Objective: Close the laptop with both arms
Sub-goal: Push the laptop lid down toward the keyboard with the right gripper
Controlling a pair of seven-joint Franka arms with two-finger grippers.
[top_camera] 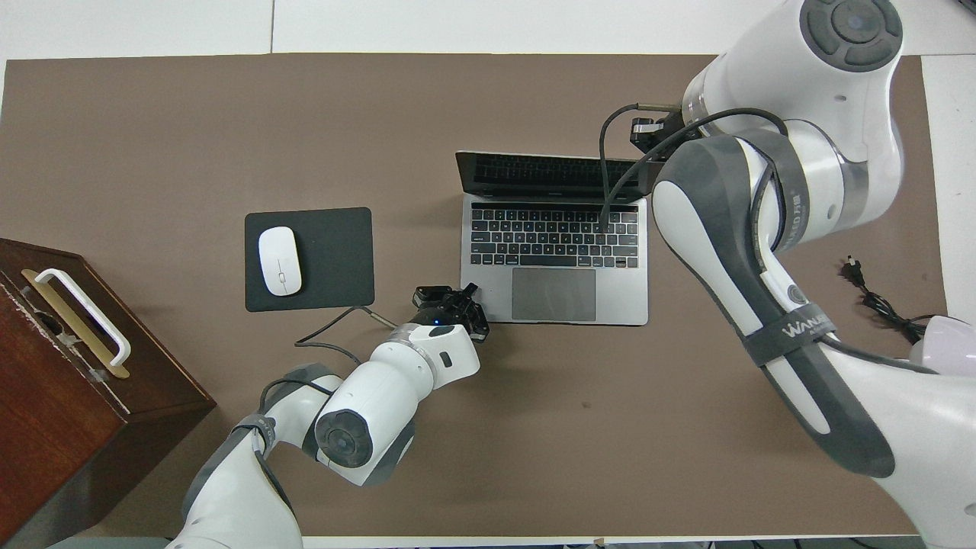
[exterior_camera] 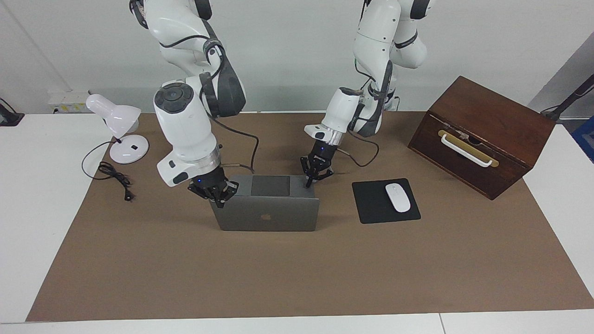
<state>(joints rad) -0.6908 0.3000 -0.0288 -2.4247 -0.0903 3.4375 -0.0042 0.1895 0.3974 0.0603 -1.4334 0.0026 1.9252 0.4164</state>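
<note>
The silver-grey laptop (exterior_camera: 278, 214) stands open in the middle of the brown mat, with its lid upright and the apple logo turned away from the robots. The overhead view shows its black keyboard and grey trackpad (top_camera: 553, 293). My right gripper (exterior_camera: 218, 194) is at the lid's top corner toward the right arm's end, and it also shows in the overhead view (top_camera: 648, 134). My left gripper (exterior_camera: 316, 178) is open and hangs low by the base's corner nearest the robots, toward the left arm's end. It also shows in the overhead view (top_camera: 454, 299).
A black mouse pad (exterior_camera: 371, 206) with a white mouse (exterior_camera: 397, 197) lies beside the laptop toward the left arm's end. A brown wooden box (exterior_camera: 482, 134) with a white handle stands farther that way. A white desk lamp (exterior_camera: 118, 125) and its cable (exterior_camera: 113, 178) are at the right arm's end.
</note>
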